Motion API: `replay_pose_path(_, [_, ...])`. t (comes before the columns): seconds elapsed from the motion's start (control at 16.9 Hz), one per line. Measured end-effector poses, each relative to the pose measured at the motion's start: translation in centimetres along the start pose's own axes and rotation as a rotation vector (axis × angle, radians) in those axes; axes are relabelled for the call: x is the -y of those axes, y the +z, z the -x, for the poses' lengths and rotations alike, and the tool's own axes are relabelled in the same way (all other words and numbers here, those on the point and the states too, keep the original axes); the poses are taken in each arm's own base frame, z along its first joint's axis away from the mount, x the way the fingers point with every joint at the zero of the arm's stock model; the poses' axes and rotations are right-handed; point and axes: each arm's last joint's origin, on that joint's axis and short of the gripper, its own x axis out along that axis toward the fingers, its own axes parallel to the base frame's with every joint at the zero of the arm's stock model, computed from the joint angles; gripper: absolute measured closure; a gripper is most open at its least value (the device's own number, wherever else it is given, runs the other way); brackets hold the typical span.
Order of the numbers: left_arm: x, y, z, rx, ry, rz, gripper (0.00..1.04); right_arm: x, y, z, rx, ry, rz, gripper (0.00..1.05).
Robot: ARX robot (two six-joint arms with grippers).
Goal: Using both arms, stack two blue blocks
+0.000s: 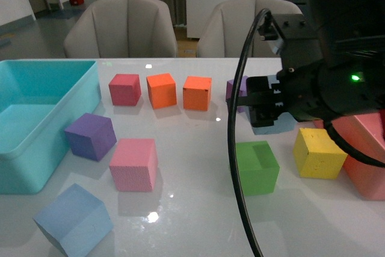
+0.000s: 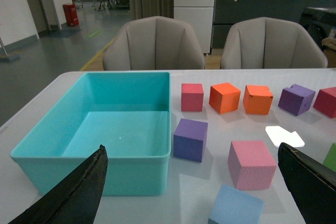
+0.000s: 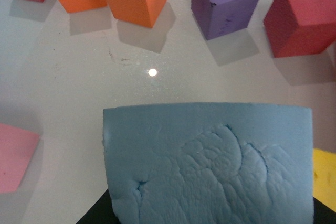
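The white bench carries everything. The bulky black right arm, with a green light on it, reaches in well to the right of the teal bin, which sits at the bench's left side. The right hand is clamped on the held blue block, whose dented face fills much of the right wrist view. In the front view only a pale strip of this block shows under the hand, far right of the bin, and whether it touches the bench cannot be told. The left hand is released, its fingers spread wide on the robot's side of the bin. The loose blue block lies on the bench near the bin's near right corner, closer to the robot than the bin. A purple cube sits just beside the bin's right wall, and a pink cube lies right of that, apart from it. Right of the bin's far corner runs a row: a red cube, then two orange cubes.
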Motion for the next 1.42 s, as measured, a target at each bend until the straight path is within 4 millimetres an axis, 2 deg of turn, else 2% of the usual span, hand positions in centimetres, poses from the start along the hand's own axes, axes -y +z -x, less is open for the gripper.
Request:
replay_pose_path(0.12, [0.0, 0.0, 0.0, 0.000, 0.000, 0.000, 0.07, -1.3, 1.2, -2.8, -0.025, 0.026, 0.025, 0.58])
replay_pose_path(0.18, [0.0, 0.0, 0.0, 0.000, 0.000, 0.000, 0.07, -3.0, 1.9, -5.3, -0.050, 0.056, 0.051, 0.58])
replay_pose_path(0.3, [0.0, 0.0, 0.0, 0.000, 0.000, 0.000, 0.07, -4.8, 2.4, -7.0, -0.070, 0.092, 0.074, 0.58])
replay_pose_path(0.41, [0.0, 0.0, 0.0, 0.000, 0.000, 0.000, 0.07, -6.0, 2.5, -8.3, -0.092, 0.124, 0.086, 0.58])
replay_pose_path(0.77, [0.0, 0.0, 0.0, 0.000, 0.000, 0.000, 0.07, -7.8, 3.2, -11.7, -0.181, 0.124, 0.025, 0.59])
replay_pose_path(1.12, [0.0, 0.0, 0.0, 0.000, 0.000, 0.000, 0.07, -8.8, 2.3, -14.1, -0.277, 0.061, -0.056, 0.59])
replay_pose_path(1.18, [0.0, 0.0, 0.0, 0.000, 0.000, 0.000, 0.07, -8.9, 2.2, -14.2, -0.281, 0.051, -0.067, 0.44])
replay_pose_path(1.24, [0.0, 0.0, 0.0, 0.000, 0.000, 0.000, 0.07, -8.9, 2.2, -14.2, -0.277, 0.047, -0.070, 0.32])
replay_pose_path(1.42, [0.0, 0.0, 0.0, 0.000, 0.000, 0.000, 0.07, -8.9, 2.3, -14.2, -0.266, 0.050, -0.077, 0.07])
